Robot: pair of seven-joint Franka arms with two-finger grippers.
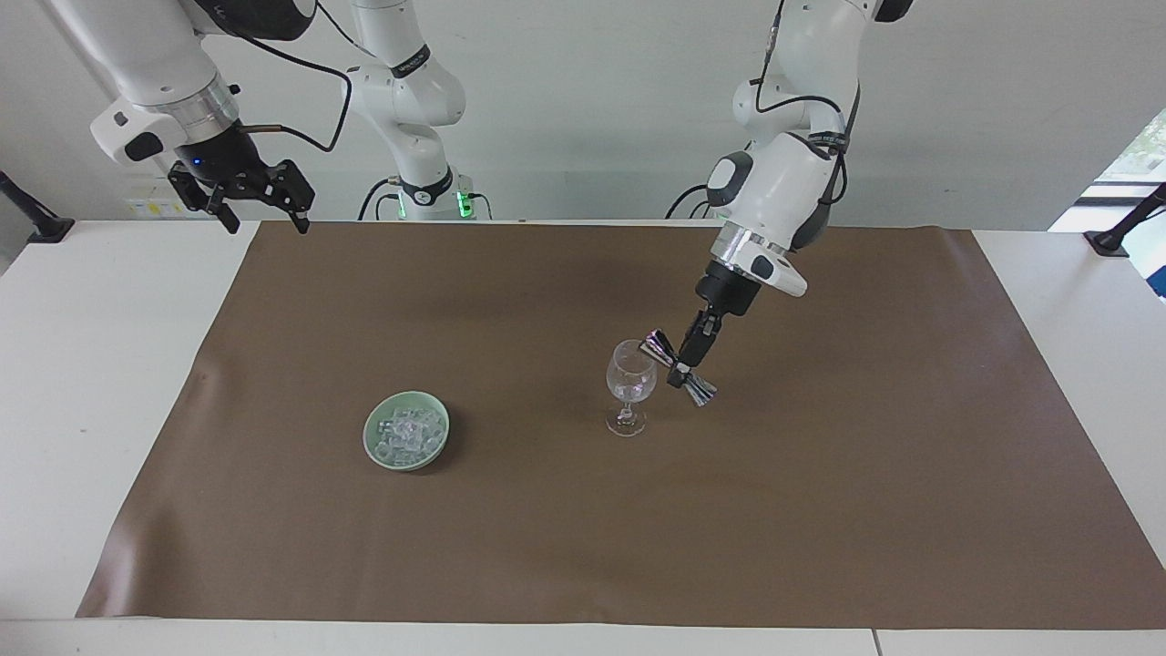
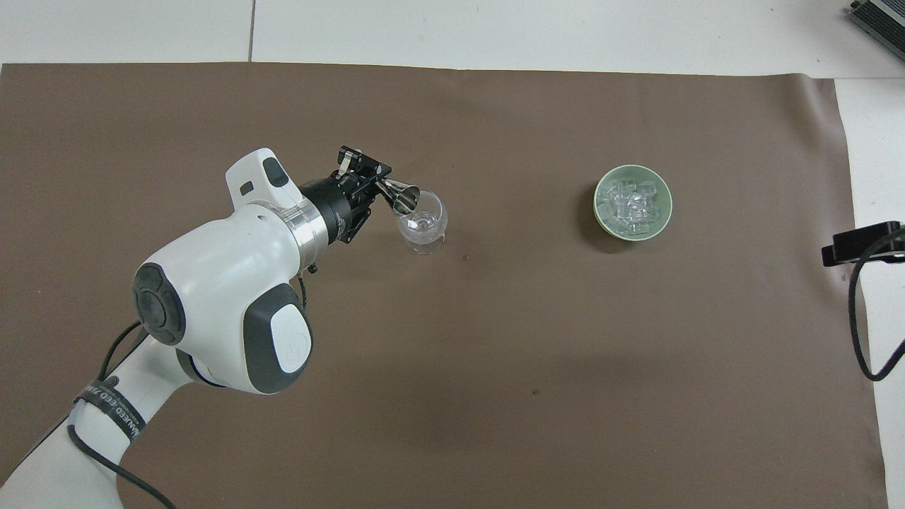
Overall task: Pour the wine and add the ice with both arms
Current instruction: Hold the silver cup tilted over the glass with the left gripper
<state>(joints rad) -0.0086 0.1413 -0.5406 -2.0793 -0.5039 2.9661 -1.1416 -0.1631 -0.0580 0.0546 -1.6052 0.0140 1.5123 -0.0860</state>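
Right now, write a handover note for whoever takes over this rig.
Left end effector: shut on the steel jigger, tilted over the wine glass rim, pouring.
Right end effector: open, waiting above the table edge at its own end.
Ice: heaped in the green dish, beside the glass toward the right arm's end.
Left to do: finish the pour, then add ice.

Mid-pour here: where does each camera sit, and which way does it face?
Facing view: high across the table, looking at both arms; left gripper tilts a jigger at the wine glass; right gripper waits.
Overhead view: above the robots' end, looking forward and down; left arm, and right gripper at the right edge.
Shared: glass, jigger, ice in its dish.
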